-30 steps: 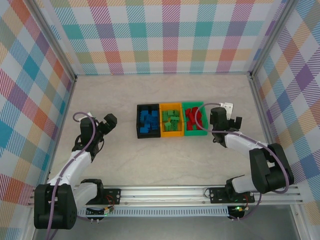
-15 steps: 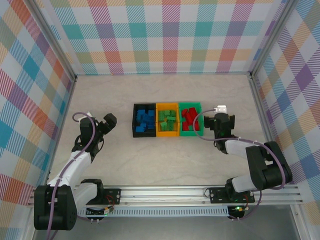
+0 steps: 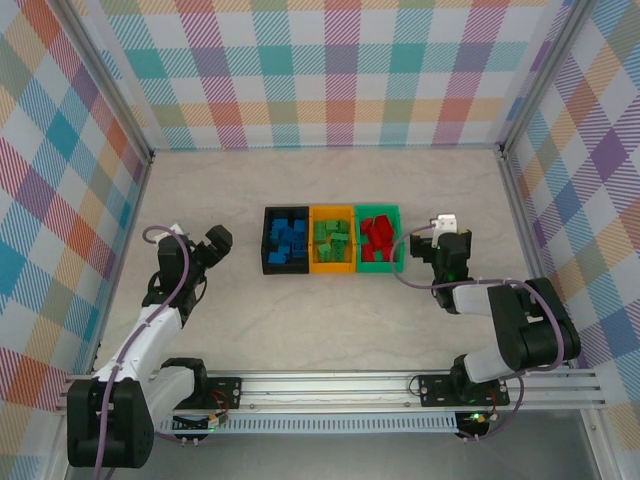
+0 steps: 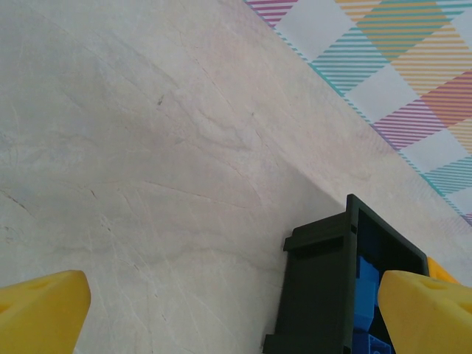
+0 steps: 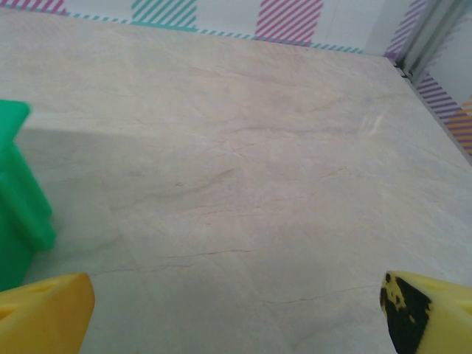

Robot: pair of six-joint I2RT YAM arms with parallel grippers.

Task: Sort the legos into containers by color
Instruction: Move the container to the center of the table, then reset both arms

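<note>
The legos lie inside the containers [image 3: 334, 269], sorted by colour: blue [image 3: 290, 240] in the black bin, green [image 3: 333, 240] in the orange middle bin, red [image 3: 377, 235] in the green bin. To my eye the sorting is finished, so the risk now is undoing it.

Your right tool [image 5: 236, 313] hangs just beside the green bin's outer wall, fingers spread wide and holding nothing. A swing toward the bins could shove the joined row across the tabletop [image 3: 330, 320] or tip bricks out.

Your left tool [image 4: 236, 310], also spread and empty, is well off the black bin's outer side and is less of a threat. Pull both away from the bins, not across them.
</note>
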